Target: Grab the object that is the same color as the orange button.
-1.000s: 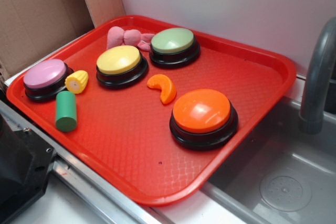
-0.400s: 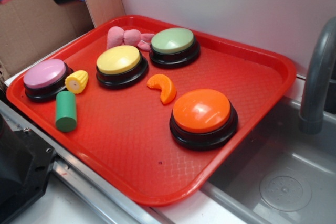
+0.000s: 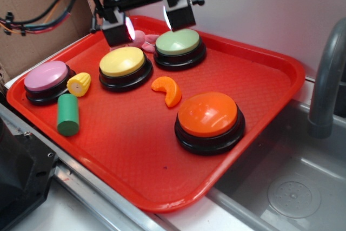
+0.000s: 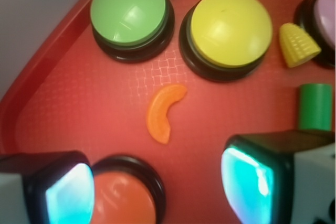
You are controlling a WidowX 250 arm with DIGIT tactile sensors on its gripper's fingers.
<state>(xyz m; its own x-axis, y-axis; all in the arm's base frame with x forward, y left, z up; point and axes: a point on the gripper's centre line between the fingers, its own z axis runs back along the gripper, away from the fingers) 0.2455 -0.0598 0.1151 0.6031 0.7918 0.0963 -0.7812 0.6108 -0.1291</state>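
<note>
The fingers [image 3: 177, 12] are spread wide and grip nothing, hanging above the back of the red tray [image 3: 259, 74], over the yellow button [image 3: 124, 66] and green button [image 3: 179, 47]. On that tray, the orange button [image 3: 209, 118] sits toward the near right. The orange crescent toy [image 3: 168, 90] lies flat on the tray floor between the yellow and orange buttons, touching neither. In the wrist view it [image 4: 164, 113] lies between the two finger pads [image 4: 247, 184], ahead of them.

Hand [image 3: 150, 19] raised, pointing down — fingers [image 3: 179, 13] spread wide apart, nothing between them; cables trailing left.
</note>
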